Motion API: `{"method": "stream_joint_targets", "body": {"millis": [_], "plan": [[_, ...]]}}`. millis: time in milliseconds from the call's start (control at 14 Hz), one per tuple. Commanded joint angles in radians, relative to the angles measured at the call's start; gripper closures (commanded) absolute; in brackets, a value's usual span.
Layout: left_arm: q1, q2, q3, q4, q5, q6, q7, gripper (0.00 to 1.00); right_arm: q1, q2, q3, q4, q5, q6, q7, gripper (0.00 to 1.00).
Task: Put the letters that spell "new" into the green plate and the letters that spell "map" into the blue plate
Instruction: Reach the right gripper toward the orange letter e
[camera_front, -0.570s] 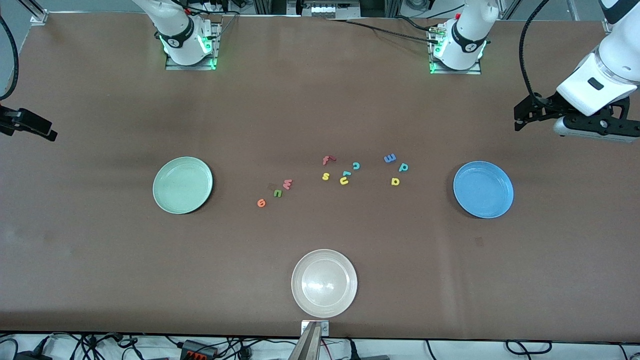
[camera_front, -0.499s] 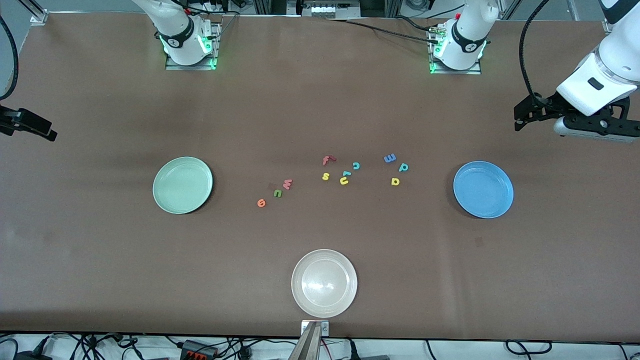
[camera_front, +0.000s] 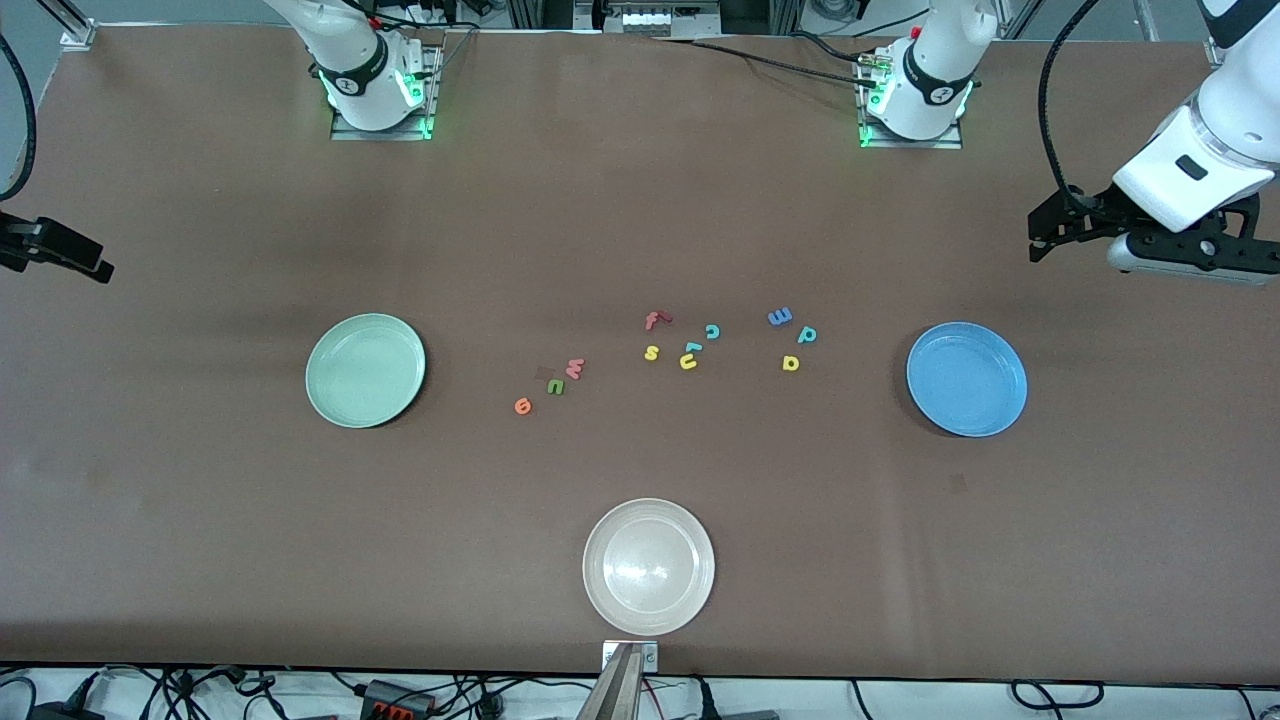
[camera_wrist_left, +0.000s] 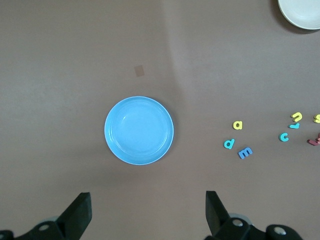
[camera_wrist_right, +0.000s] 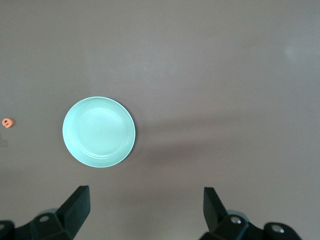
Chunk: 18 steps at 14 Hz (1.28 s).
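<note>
Nothing has shifted over the last half second: every letter lies where it lay, both arms hold the same pose. So the task has not started; all six wanted letters sit on the surface (camera_front: 200, 560), both target plates bare.

Landmark: the whitish plate (camera_front: 600, 590), nearest the front camera.

- Green plate (camera_front: 330, 400): farther from the camera than the whitish plate, toward the right arm's end.
- Blue plate (camera_front: 1000, 410): same depth, toward the left arm's end.
- Orange e (camera_front: 522, 405), olive n (camera_front: 555, 386), red-pink w (camera_front: 574, 368): a short slanted row, farther than the whitish plate, on the green plate's side.
- Blue m (camera_front: 780, 316), teal p (camera_front: 807, 335), yellow a (camera_front: 790, 363): a cluster on the blue plate's side.
- Between the two groups, not wanted: red f (camera_front: 655, 320), yellow s (camera_front: 651, 352), teal c (camera_front: 712, 331), yellow u (camera_front: 688, 362).

Left gripper (camera_wrist_left: 147, 212): high over the surface beside the blue plate, fingers spread wide, empty.
Right gripper (camera_wrist_right: 145, 210): high near the green plate, fingers spread wide, empty.

Both arms wait. My guess: a descent onto the nearest cluster comes first.
</note>
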<state>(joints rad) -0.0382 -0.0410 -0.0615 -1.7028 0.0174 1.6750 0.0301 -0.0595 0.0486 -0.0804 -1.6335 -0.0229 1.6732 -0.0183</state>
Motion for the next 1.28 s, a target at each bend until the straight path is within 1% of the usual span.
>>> {"method": "stream_joint_targets", "body": {"millis": [0, 214, 499, 641, 783, 926, 1068, 1211], "plan": [[0.003, 0.013, 0.0, 0.031, -0.011, -0.021, 0.025, 0.0, 0.004, 0.014, 0.01, -0.015, 0.011, 0.011, -0.019, 0.0], [0.003, 0.013, 0.0, 0.029, -0.011, -0.021, 0.024, 0.0, 0.052, 0.048, 0.01, -0.02, 0.018, 0.003, -0.012, 0.0], [0.001, 0.013, 0.0, 0.029, -0.011, -0.021, 0.019, 0.0, 0.205, 0.154, 0.01, -0.017, 0.02, 0.02, -0.002, 0.0], [0.001, 0.013, 0.0, 0.031, -0.011, -0.021, 0.019, 0.0, 0.294, 0.215, 0.01, -0.019, 0.031, 0.077, 0.023, 0.0], [0.001, 0.013, 0.0, 0.029, -0.011, -0.023, 0.019, 0.0, 0.374, 0.287, 0.01, -0.019, 0.032, 0.167, 0.142, 0.0], [0.001, 0.013, 0.0, 0.029, -0.011, -0.021, 0.019, 0.0, 0.453, 0.356, 0.01, -0.017, 0.032, 0.241, 0.173, 0.0], [0.001, 0.013, 0.0, 0.029, -0.011, -0.021, 0.019, 0.0, 0.492, 0.419, 0.01, -0.014, 0.034, 0.322, 0.193, 0.0], [0.001, 0.013, 0.0, 0.029, -0.011, -0.021, 0.019, 0.0, 0.492, 0.483, 0.01, -0.006, 0.044, 0.411, 0.23, 0.0]]}}
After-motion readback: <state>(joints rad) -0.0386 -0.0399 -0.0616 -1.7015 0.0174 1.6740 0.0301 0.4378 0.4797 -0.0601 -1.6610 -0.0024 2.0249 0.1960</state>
